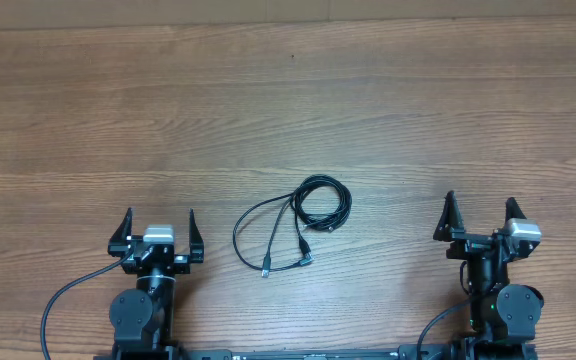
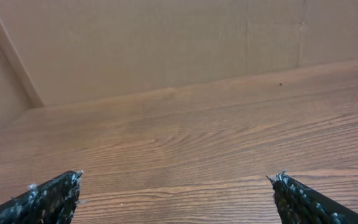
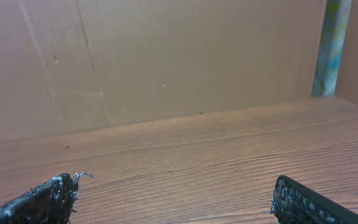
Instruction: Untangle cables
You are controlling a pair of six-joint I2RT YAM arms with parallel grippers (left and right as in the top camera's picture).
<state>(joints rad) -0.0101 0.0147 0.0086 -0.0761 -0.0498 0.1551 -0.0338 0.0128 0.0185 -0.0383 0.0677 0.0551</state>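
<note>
The cables (image 1: 298,218) lie in a tangle on the wooden table between my two arms, only in the overhead view. A tight black coil (image 1: 323,201) sits at the upper right of the tangle. A wider loop (image 1: 243,232) runs to the left, and loose ends with small plugs (image 1: 304,258) point toward the front. My left gripper (image 1: 157,226) is open and empty, left of the cables. My right gripper (image 1: 480,214) is open and empty, to their right. Both wrist views (image 2: 178,180) (image 3: 176,186) show only spread fingertips over bare wood.
Cardboard walls (image 2: 166,43) (image 3: 166,56) close off the table's far side and left side. Thicker black arm wires run near the front edge by the left base (image 1: 58,300) and the right base (image 1: 438,328).
</note>
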